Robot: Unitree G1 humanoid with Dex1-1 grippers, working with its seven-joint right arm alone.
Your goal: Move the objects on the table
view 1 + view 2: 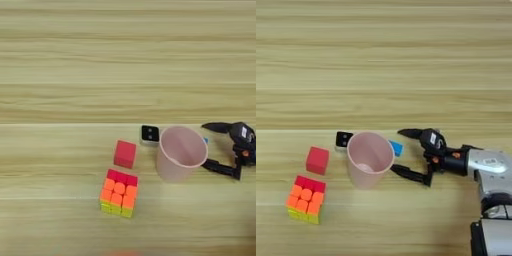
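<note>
A pale pink cup stands upright on the wooden table, mouth up. Just behind its right rim a bright blue bar peeks out, mostly hidden by the cup. My right gripper comes in from the right and is open. One black finger points left behind the bar, the other lies in front near the cup's base. The bar's visible end sits between the two tips, apart from both.
A plain red cube lies left of the cup, with a red-orange-yellow puzzle cube in front of it. A small black-and-white block sits at the cup's back left. The silver forearm runs along the right edge.
</note>
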